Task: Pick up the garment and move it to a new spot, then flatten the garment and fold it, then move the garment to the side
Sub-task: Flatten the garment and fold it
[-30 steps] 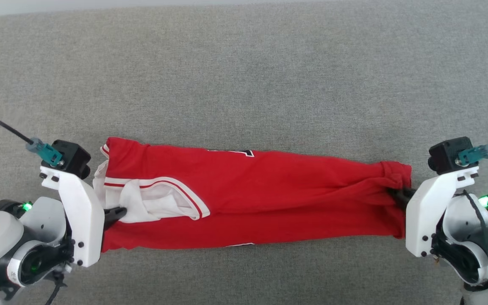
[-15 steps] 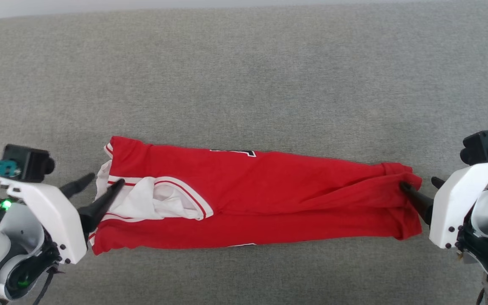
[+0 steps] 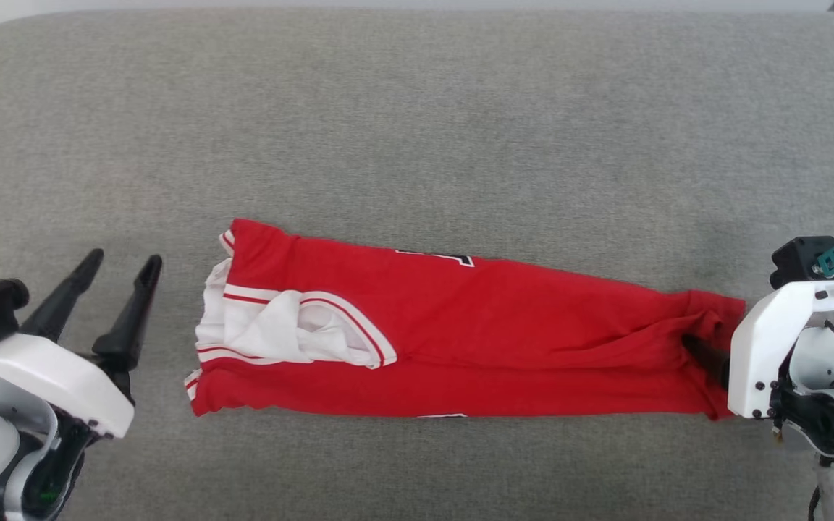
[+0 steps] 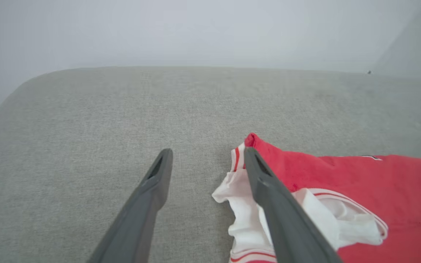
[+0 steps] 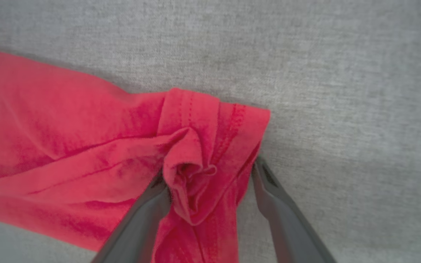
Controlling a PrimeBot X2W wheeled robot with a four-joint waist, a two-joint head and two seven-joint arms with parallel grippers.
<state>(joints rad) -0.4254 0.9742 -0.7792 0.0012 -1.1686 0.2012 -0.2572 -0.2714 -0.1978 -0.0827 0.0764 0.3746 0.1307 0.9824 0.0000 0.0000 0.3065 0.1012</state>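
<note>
On the grey fabric pad point(image 3: 417, 108): the garment point(image 3: 504, 340) lies flat as a long narrow band, both long sides turned in. All positions below are relative to the garment.

Axis and heading:
- Long axis runs across the robot, left to right, skewed a little. The far edge slopes toward the robot as it goes right, so the band tapers at that end.
- Shoulder end points to the robot's left. The white sleeve point(image 3: 279, 333) and striped trim are tucked on top there.
- Hem end points right and is bunched into a small pleat.
- Lettering is almost fully folded under. Only slivers show at the far and near long edges.

Grippers:
- left gripper point(image 3: 125, 257): just off the shoulder end, clear of the cloth in the head view. Jaws are spread wide with nothing between them. Fingers point away from the robot, roughly across the long axis.
- right gripper point(image 5: 208, 171): at the hem end, jaws spread apart and straddling the pleat. Cloth sits loosely between the fingers and brushes them. It reads as no pinch, so I'd call it open and not gripping.

Why this layout, as a guess:
- One gripper at each short end fits tensioning the band along its length to flatten it.
- With both sets of jaws apart, the cloth rests on its own weight.
- A narrow band with the ends free sets up a fold across the short axis, hem toward shoulders.

Risk: the pleat at the hem may drag if the right fingers back out at an angle.
</note>
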